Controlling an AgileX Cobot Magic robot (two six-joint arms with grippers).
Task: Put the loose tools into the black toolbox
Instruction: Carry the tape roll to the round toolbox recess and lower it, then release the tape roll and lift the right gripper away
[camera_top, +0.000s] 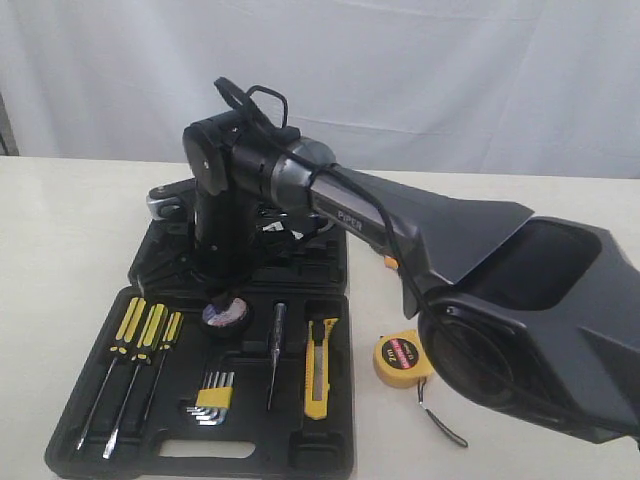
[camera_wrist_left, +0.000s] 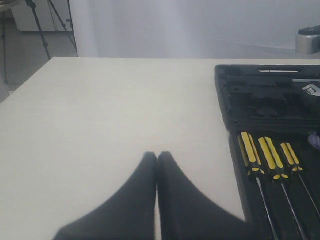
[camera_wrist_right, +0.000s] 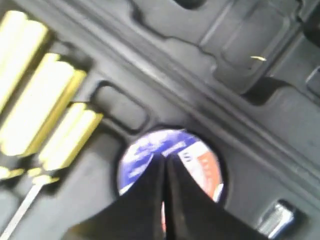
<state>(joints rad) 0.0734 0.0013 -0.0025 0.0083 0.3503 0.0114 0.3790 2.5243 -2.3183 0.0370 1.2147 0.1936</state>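
Pale cream table (camera_top: 60, 230). Open black toolbox (camera_top: 290, 450) lies flat on it, left of centre. Yellow round tape measure (camera_top: 400, 358) sits on bare tabletop just beside toolbox's right edge, strap trailing.

**Robot body: charcoal and black**

The right arm (camera_top: 470, 250) has a matte charcoal shell, then a black link with white "PIPER" lettering (camera_top: 350, 214). A black cable (camera_top: 392, 245) runs along it. Left fingers (camera_wrist_left: 135, 200) and right fingers (camera_wrist_right: 140, 205) are plain black tapered wedges.
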